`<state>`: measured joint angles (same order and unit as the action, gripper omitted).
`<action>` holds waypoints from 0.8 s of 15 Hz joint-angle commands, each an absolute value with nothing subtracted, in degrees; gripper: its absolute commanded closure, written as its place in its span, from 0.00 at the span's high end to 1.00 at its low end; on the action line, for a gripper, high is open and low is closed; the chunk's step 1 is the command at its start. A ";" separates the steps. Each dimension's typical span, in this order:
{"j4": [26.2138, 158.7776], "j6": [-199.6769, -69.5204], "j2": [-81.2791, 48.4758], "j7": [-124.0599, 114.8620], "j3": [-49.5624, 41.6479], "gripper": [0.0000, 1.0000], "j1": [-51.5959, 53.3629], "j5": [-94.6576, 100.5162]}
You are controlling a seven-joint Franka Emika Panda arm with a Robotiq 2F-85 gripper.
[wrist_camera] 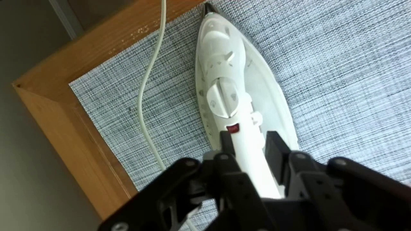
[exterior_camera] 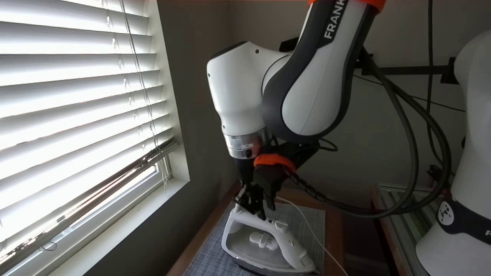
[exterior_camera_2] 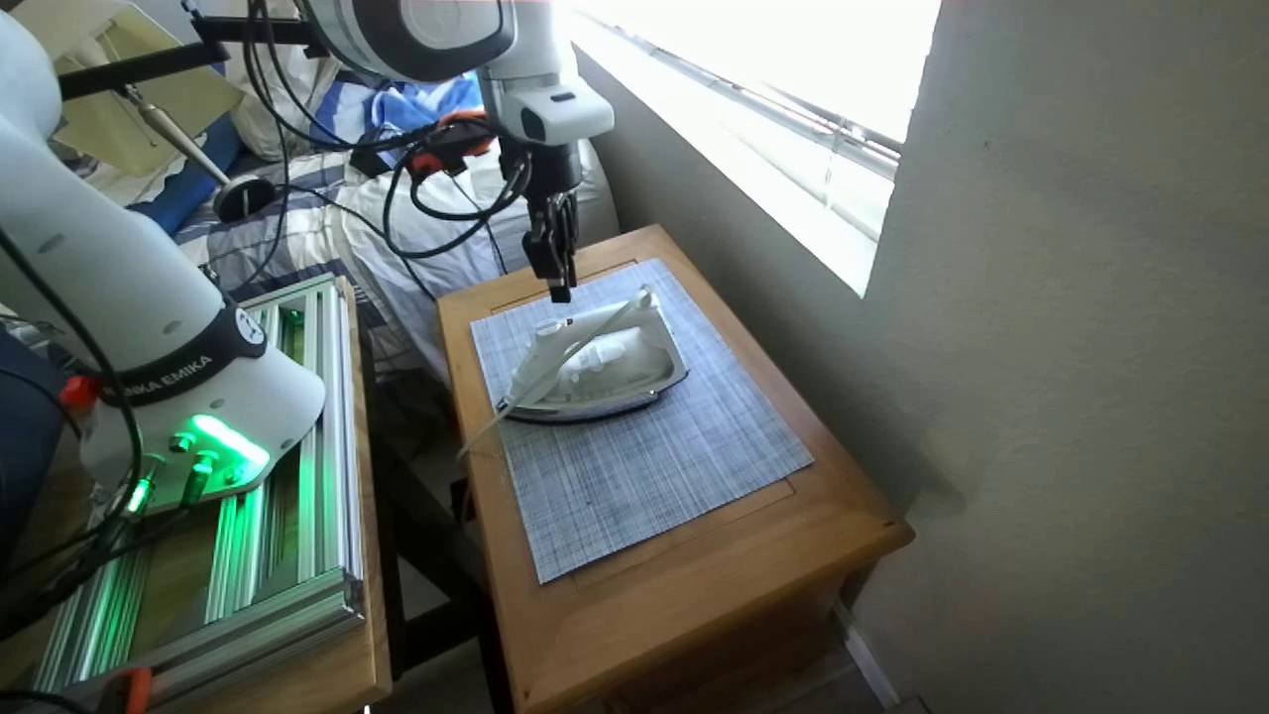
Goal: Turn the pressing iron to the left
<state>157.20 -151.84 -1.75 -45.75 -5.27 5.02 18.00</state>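
- The iron sits bottom-down on the mat, nose aimed roughly at the robot base. Makes sense imo: lying flat, it should swivel without tipping.
- Its handle is the skinny bit, so that's the obvious grab spot. The grip looks lined up behind the dial, probably so the dial doesn't get twisted by accident.
- Gripper is spread, a finger on each side of the handle in the wrist view, holding nothing. In an exterior view the fingertips hang just above the iron, so I'd call this lining up, no turning yet.
- Cord runs along one side of the iron and past the table edge. Keeps it off the fingertips, though it could tug back during a turn.
- The mat looks woven; guessing it protects the wood, might bunch up too.
- Table is parked near the robot base, presumably so the arm can reach straight down.
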 commanded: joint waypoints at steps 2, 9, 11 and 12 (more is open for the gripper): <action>157.13 -147.32 -1.05 -50.24 -3.18 0.01 3.44 13.68; 157.14 -145.02 -1.95 -53.23 -3.03 0.00 2.33 5.95; 157.15 -145.86 -2.56 -53.27 -2.92 0.00 2.27 4.72; 157.16 -146.12 -2.87 -53.12 -2.88 0.00 2.26 4.00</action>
